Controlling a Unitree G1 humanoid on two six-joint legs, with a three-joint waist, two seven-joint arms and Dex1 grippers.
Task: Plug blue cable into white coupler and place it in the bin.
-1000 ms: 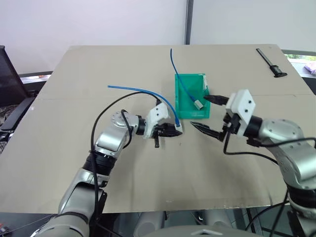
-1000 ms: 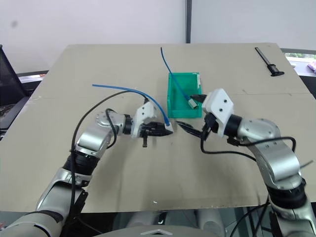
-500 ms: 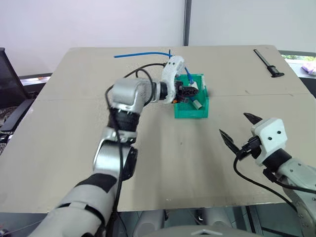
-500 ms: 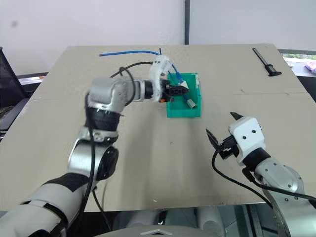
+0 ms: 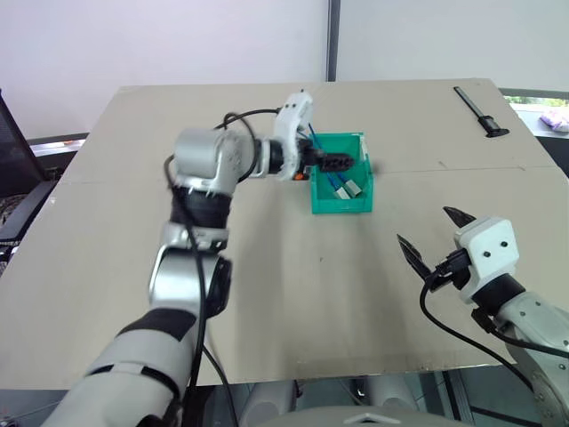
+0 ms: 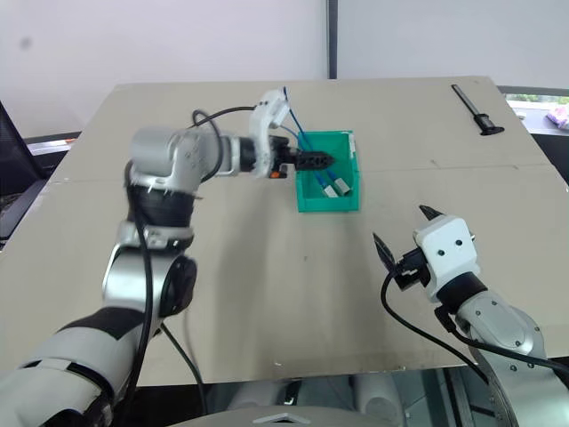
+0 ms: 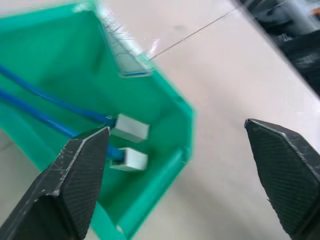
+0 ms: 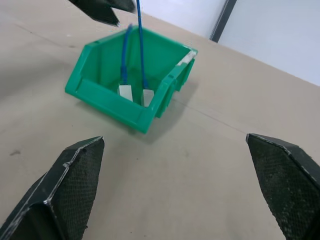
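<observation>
With my left end effector (image 5: 342,162) released above the bin (image 5: 342,206) at upper centre, the white coupler (image 7: 129,159) and blue cable (image 7: 35,110) lie inside; my right end effector (image 5: 434,236), also spread, waits lower right.

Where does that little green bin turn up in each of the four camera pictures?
Left eye view: the bin sits right of centre, towards the far edge of the table.
Right eye view: the bin, centre.
Left wrist view: left half.
Right wrist view: upper left.
Shared landmark: two blue cables leading into it.
</observation>
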